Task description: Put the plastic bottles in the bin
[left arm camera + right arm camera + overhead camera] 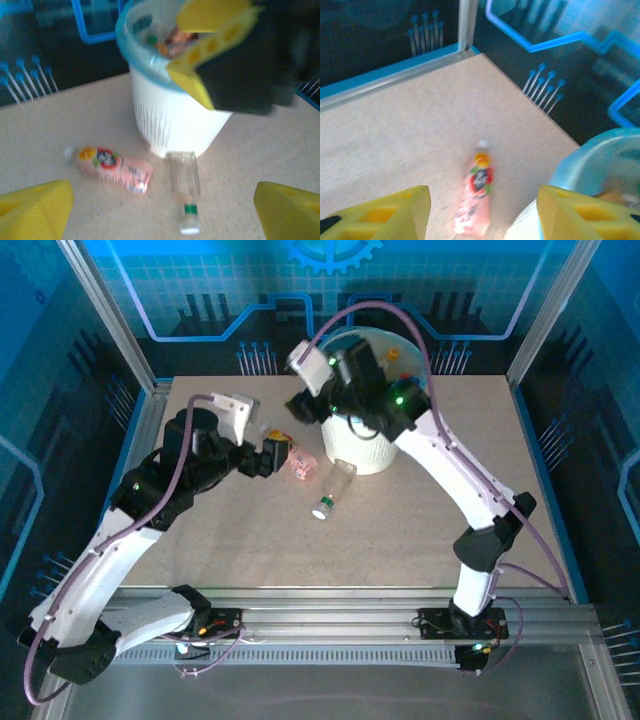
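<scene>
A pink bottle (303, 469) with a red label lies on the table left of the bin (385, 455). A clear bottle (335, 490) with a green neck ring and white cap lies against the bin's front. My left gripper (279, 452) hovers open just left of the pink bottle; its fingers flank both bottles, the pink bottle (112, 167) and the clear bottle (186, 192), without touching. My right gripper (305, 407) hangs open and empty at the bin's left rim, above the pink bottle (475, 200). The bin (170, 120) holds several bottles (172, 41).
The right gripper's yellow fingers (210, 45) hang close over the bin in the left wrist view. Blue-lit enclosure walls and metal posts (105, 310) ring the table. Bare tabletop (400, 540) stretches in front of the bottles.
</scene>
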You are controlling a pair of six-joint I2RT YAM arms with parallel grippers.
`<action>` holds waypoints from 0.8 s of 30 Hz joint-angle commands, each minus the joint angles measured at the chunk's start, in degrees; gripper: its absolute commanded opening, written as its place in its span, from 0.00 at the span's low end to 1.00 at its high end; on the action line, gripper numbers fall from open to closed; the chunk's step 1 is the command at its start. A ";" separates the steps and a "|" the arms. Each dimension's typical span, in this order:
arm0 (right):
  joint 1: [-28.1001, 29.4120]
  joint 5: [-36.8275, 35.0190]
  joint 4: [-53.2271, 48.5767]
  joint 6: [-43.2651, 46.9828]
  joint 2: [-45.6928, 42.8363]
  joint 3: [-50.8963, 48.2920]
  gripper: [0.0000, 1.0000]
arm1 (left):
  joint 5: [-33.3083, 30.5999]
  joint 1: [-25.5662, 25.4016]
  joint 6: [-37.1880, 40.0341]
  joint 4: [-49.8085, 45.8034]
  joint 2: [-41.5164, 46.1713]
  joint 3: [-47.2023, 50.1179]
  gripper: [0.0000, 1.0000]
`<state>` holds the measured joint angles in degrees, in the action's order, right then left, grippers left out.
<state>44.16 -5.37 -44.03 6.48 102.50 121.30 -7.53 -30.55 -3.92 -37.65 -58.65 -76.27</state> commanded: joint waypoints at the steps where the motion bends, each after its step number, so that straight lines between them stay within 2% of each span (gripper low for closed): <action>1: 3.02 -10.45 -1.56 -10.66 -3.98 -7.89 0.57 | -1.12 0.92 -8.33 -4.13 3.90 5.01 0.93; 6: 4.26 -15.26 -0.04 -28.31 -7.06 -22.90 0.56 | -0.86 1.12 -12.77 -4.95 10.96 15.10 0.91; 13: 3.50 -23.46 4.23 -46.50 -8.99 -40.12 0.72 | 1.18 1.18 -15.53 -4.90 19.02 25.20 0.89; 15: 2.59 -24.58 5.81 -50.68 -8.48 -42.18 0.78 | 1.44 1.18 -15.34 -4.86 19.29 25.81 0.90; 16: 2.18 -26.33 5.32 -53.92 -7.78 -42.53 0.89 | 1.51 1.15 -15.26 -4.64 19.11 26.06 0.90; 17: 1.78 -27.23 4.94 -56.01 -6.82 -42.40 0.94 | 1.70 1.22 -15.30 -4.46 18.87 26.03 0.90; 24: -0.81 -26.58 3.40 -59.46 3.75 -35.03 0.97 | 2.90 1.17 -15.26 -2.37 16.56 24.86 0.89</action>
<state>44.23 -30.04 -40.84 -47.86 102.50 83.24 -6.17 -29.76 -18.11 -41.54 -41.71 -50.83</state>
